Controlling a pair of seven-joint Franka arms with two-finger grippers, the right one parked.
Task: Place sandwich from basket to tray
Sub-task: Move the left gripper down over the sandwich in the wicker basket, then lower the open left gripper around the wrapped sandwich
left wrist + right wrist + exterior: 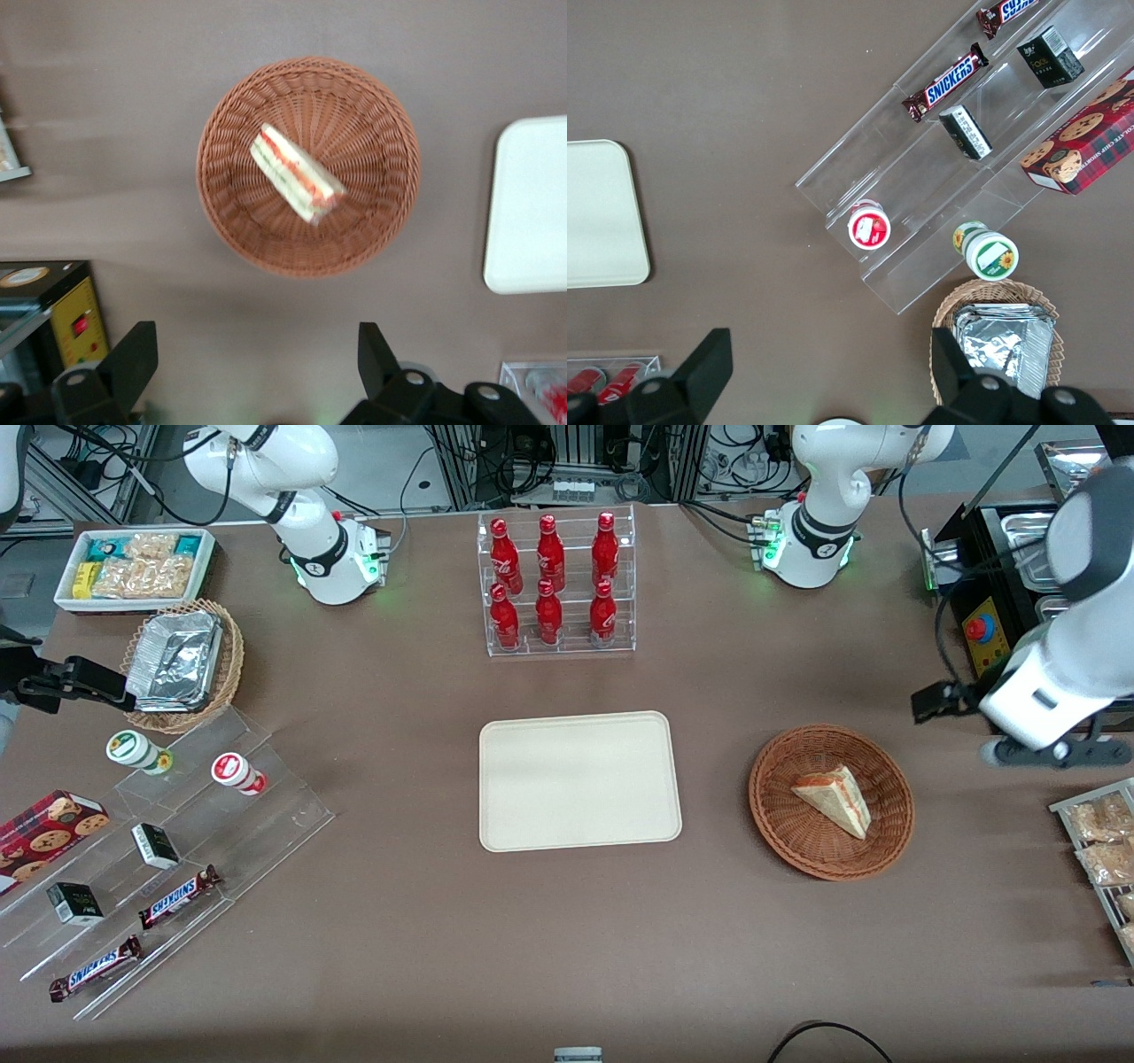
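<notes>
the triangular wedge of white bread with red-orange and green filling, the sandwich (833, 801) (296, 173), lies on its side inside the round reddish-brown woven wicker basket (831, 802) (308, 166), roughly at the bowl's centre. the basket rests on the brown table (443, 921) toward the working arm's end. beside it, toward the parked arm's end and apart from it, lies the flat cream-beige rectangular tray (579, 780) (530, 205) with rounded corners; nothing rests on its surface. farther from the front camera than the tray stands a clear acrylic rack of six red bottles (555, 583).

the left arm's claw (257, 372) hangs raised above the table, near the basket's rim and not over the sandwich. its two black fingers (133, 359) are spread wide apart, released, with nothing between them. in the front view the white wrist (1036, 700) sits above the table edge, just beside the basket, toward the working arm's end.

at the parked arm's end, a stepped clear display (168, 868) carries two snickers bars (177, 896), small dark boxes and two round-lidded cups.
</notes>
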